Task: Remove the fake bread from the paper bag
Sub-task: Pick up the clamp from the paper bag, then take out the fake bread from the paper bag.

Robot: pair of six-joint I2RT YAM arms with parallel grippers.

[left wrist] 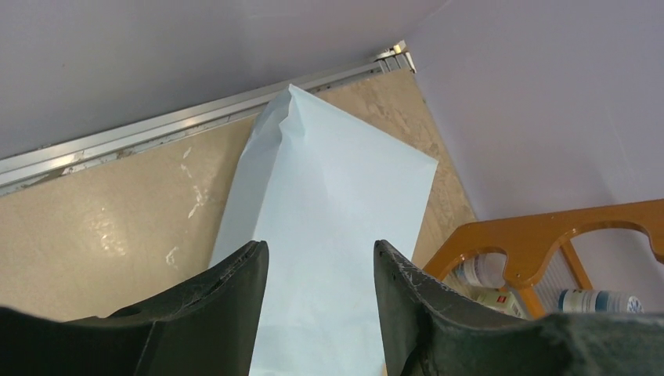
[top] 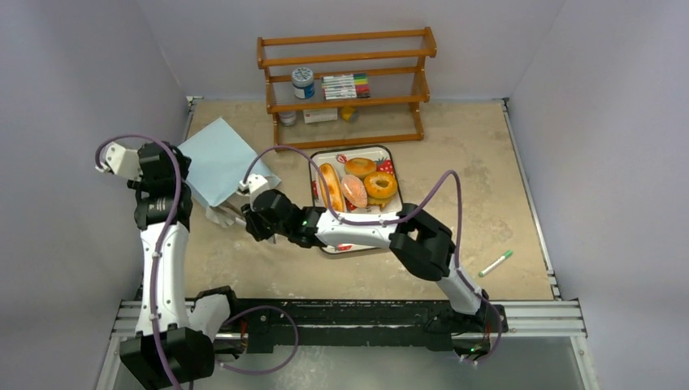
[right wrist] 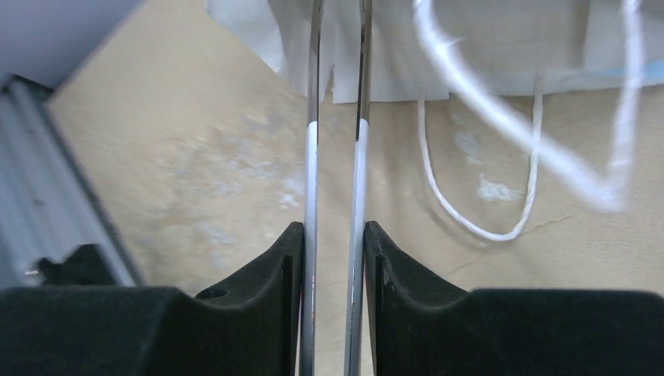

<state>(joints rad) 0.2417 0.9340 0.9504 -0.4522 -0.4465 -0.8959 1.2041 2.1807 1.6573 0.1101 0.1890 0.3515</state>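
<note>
Noting positions from the top view: the paper bag (top: 215,158) lies on the left-far part of the counter (top: 455,162), light blue side up, with its white mouth turned toward the near right. The fake bread (top: 355,192) sits on the strawberry-print tray (top: 323,158) just right of the bag: a long golden loaf on the left, a pinkish oval in the middle, and one orange-brown ring on the right with a solid oval bun above it. Part of the tray is hidden under the right arm. The left claw (left wrist: 319,249) stands with its fingers apart at the bag's left side. Blue paper spans the gap between them, and I cannot tell whether the pads press on it. The right claw (right wrist: 333,229) is clamped on metal tongs (right wrist: 313,117), both blades lying against the inner faces of the fingers. The blade tips reach up to the white paper at the bag mouth. The bag's white cord handles (right wrist: 478,227) loop on the counter just right of the tongs. A wooden shelf (top: 345,81) stands at the far edge, and a green marker (top: 495,264) lies near the right side.
</note>
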